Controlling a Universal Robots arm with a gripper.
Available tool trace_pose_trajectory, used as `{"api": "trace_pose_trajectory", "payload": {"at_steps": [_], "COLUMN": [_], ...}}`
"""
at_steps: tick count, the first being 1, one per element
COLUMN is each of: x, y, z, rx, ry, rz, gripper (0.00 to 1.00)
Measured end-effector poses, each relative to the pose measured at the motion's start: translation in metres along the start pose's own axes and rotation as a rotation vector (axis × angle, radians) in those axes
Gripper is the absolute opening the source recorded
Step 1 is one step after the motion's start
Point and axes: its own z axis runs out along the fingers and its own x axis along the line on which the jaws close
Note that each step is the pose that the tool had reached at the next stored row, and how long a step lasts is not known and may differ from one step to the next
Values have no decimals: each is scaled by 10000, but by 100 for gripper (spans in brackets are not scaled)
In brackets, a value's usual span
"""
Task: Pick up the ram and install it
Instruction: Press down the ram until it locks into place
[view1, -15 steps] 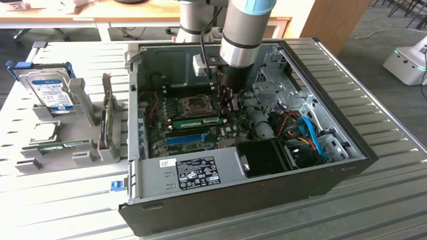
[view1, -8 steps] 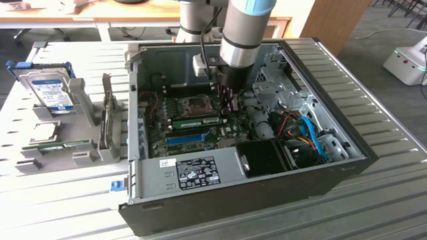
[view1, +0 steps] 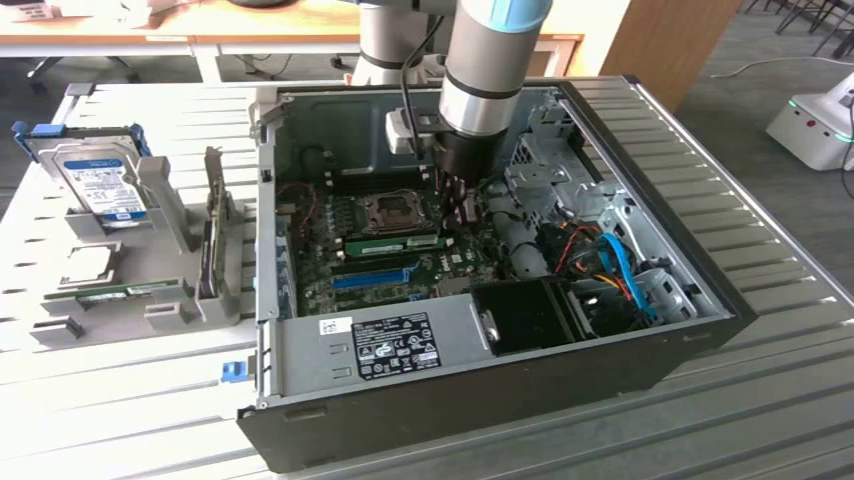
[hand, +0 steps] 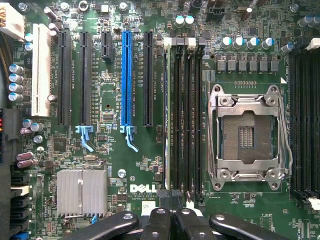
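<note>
The ram (view1: 396, 243) is seen lying along a memory slot on the motherboard (hand: 112, 150), its green edge and white label facing up in the exterior view. It sits between the CPU socket (hand: 247, 135) and the blue slot (hand: 126, 80), just beside the socket. Whether it is fully seated cannot be told.

The tool (hand: 170, 202) is closed, its 2 black fingers (hand: 159, 220) pressed together with nothing gripped between them. It is held low over the end of the memory slots, at the ram's end on the exterior view's right. Contact with the ram cannot be confirmed. The arm (view1: 487, 70) is lowered steeply into the open case (view1: 694, 330).

In the wrist view, 4 dark memory slots are seen side by side next to the socket, and a silver heatsink (hand: 82, 192) is placed near the Dell lettering.

The case is laid on its side on the slatted bench (view1: 134, 400). On the exterior view's left, well apart from the case, a hard drive (view1: 107, 185) with a blue label is propped upright in a grey holder (view1: 160, 215).
</note>
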Motion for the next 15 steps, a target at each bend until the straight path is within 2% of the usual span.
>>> {"api": "trace_pose_trajectory", "payload": {"at_steps": [15], "x": [0], "y": [-2], "z": [16], "rx": [-1], "ry": [0], "rz": [0], "gripper": [11]}}
